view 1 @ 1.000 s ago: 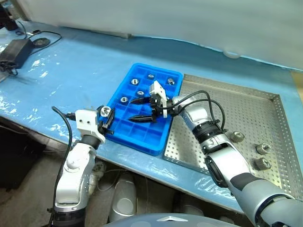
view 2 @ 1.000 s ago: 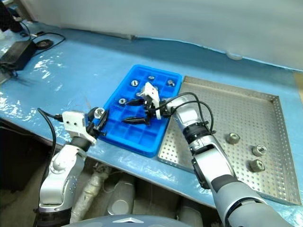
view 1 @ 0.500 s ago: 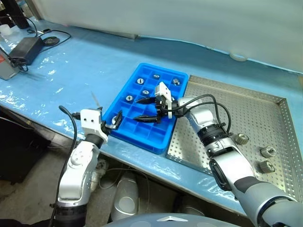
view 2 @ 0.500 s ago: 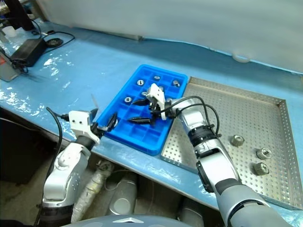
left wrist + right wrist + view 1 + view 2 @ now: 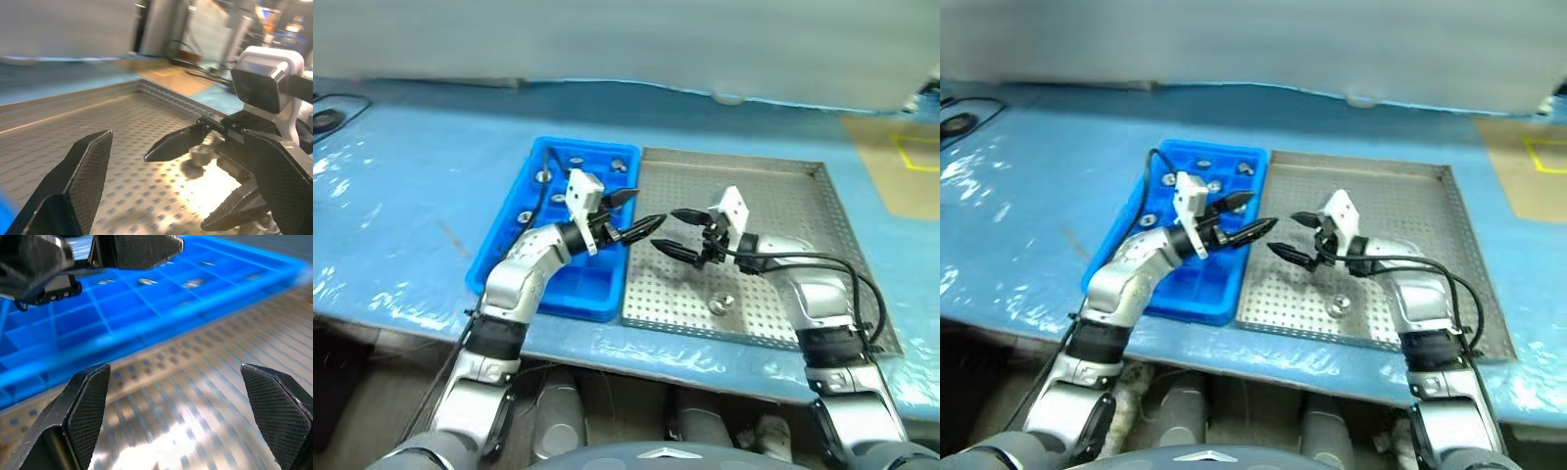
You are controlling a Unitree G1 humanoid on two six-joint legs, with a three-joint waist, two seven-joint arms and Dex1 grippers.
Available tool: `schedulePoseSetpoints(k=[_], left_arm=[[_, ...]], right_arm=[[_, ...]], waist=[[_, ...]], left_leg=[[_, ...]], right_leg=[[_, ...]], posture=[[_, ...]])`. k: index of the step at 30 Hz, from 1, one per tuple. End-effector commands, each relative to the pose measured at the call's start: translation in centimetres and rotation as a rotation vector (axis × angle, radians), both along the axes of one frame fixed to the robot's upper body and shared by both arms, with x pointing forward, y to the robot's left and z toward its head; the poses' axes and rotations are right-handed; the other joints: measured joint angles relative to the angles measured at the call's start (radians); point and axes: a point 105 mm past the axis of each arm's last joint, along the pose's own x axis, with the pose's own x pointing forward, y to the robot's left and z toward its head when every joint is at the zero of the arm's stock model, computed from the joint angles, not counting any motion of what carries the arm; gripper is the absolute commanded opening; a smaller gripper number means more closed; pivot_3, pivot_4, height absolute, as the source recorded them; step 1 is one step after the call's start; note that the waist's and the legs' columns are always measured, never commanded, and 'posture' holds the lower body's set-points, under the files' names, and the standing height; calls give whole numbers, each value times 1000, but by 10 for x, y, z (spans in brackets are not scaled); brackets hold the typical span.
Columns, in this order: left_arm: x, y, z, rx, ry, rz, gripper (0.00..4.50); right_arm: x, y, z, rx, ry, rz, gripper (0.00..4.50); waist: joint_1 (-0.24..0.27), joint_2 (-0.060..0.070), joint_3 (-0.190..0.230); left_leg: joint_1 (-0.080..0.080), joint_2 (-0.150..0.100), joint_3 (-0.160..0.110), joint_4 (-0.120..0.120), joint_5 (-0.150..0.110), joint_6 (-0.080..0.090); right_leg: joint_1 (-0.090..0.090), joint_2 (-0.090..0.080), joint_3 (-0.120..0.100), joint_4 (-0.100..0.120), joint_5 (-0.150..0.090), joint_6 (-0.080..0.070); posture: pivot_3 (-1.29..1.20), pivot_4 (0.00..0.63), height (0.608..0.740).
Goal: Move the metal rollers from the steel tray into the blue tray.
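Observation:
The blue tray [image 5: 514, 257] lies on the left, with several metal rollers [image 5: 544, 176] in its far compartments. The steel tray [image 5: 773, 196] adjoins it on the right; one roller [image 5: 722, 304] lies on its perforated floor near the front. My left gripper [image 5: 633, 214] hangs open and empty over the blue tray's right edge, pointing right. Facing it, my right gripper [image 5: 678, 233] is open and empty above the steel tray's left part. The two grippers' tips are a short gap apart. The roller [image 5: 198, 155] sits nearer me than the right gripper's fingers [image 5: 176, 143].
Both trays rest on a table covered in blue film [image 5: 401, 215]. A tan patch with yellow tape [image 5: 901, 162] lies at the far right. The table's front edge [image 5: 607, 348] runs just below the trays.
The camera has swung right. My left gripper opened and moved from the blue tray's left edge across it. The right gripper moved from the blue tray over the steel tray.

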Motion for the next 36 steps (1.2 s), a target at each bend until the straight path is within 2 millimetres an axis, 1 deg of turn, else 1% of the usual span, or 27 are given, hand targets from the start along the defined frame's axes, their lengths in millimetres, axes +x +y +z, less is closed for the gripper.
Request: schedulePoseSetpoints(k=[1,4,6,7,8,12,16,21,22,25,28,31,34,35,36], left_arm=[[-7,-28,-9,41,3,-176,4473],[-14,-47,-27,137,-12,-312,4473],[-19,-56,-33,174,-14,-398,4473],[-21,-58,-35,182,-15,-426,4473],[-24,-61,-37,205,-17,-475,4473],[-30,-68,-47,299,-47,-598,4473],[-31,-73,-58,384,-92,-640,4473],[-23,-81,-74,500,-203,-572,4473],[-21,-81,-79,531,-219,-552,4473],[-22,-81,-90,582,-236,-556,4473],[-23,-77,-94,589,-227,-575,3890],[-22,-74,-94,585,-223,-569,2866],[-15,-76,-81,488,-171,-506,1802],[-13,-76,-78,466,-159,-492,1713],[-11,-76,-75,452,-155,-479,1728]], right_arm=[[-17,-12,16,16,-64,-101,4500],[-31,-28,13,3,-58,-201,4500],[-39,-38,10,-6,-52,-259,4500],[-42,-41,10,-6,-50,-277,4500],[-46,-46,10,-8,-50,-302,4500],[-51,-61,12,-24,-60,-374,4500],[-53,-65,16,-29,-71,-400,4500],[-57,-65,17,-30,-73,-414,4500],[-58,-65,17,-31,-72,-416,4500],[-59,-66,17,-34,-70,-421,4500],[-59,-66,15,-36,-64,-419,4500],[-57,-63,13,-39,-56,-403,4500],[-53,-56,13,-24,-51,-367,4500],[-52,-55,13,-21,-50,-358,4500],[-51,-53,13,-18,-46,-347,4500]], waist=[[-27,0,0],[-74,0,0],[-97,0,0],[-103,-1,0],[-113,-1,0],[-140,-1,0],[-153,-1,0],[-157,-1,0],[-158,-1,0],[-163,-1,0],[-169,-1,0],[-175,-1,0],[-175,-1,0],[-174,-1,0],[-174,-1,0]], left_leg=[[1,0,0,-1,0,0],[6,-1,8,0,-2,4],[10,-1,14,0,-6,9],[11,-2,16,0,-6,10],[12,-2,18,0,-6,10],[12,-2,21,2,-8,13],[11,-2,22,4,-10,16],[10,-2,23,3,-12,19],[10,-2,23,3,-12,19],[10,-2,23,3,-13,21],[10,-3,23,3,-14,22],[10,-3,23,3,-15,23],[10,-3,24,3,-15,23],[10,-3,24,3,-15,23],[10,-3,24,3,-15,23]], right_leg=[[0,0,0,0,0,0],[0,0,9,-1,-1,1],[1,0,14,-1,-2,3],[1,0,16,-1,-4,8],[0,0,19,-2,-5,10],[0,-1,21,-3,-5,11],[0,-1,21,-4,-5,11],[0,-2,21,-6,-5,10],[1,-2,21,-6,-3,7],[2,-2,21,-9,-3,7],[4,-2,21,-13,-3,6],[6,-2,21,-17,-2,6],[6,-3,21,-17,-2,5],[6,-3,21,-17,-2,5],[6,-3,21,-17,-2,5]], posture=[[-381,150,740],[-488,150,740],[-501,150,740],[-529,150,740],[-550,150,740],[-580,150,740],[-613,150,740],[-633,150,740],[-635,150,740],[-636,150,740],[-635,150,740],[-607,150,740],[-571,150,740],[-564,150,740],[-556,150,740]])
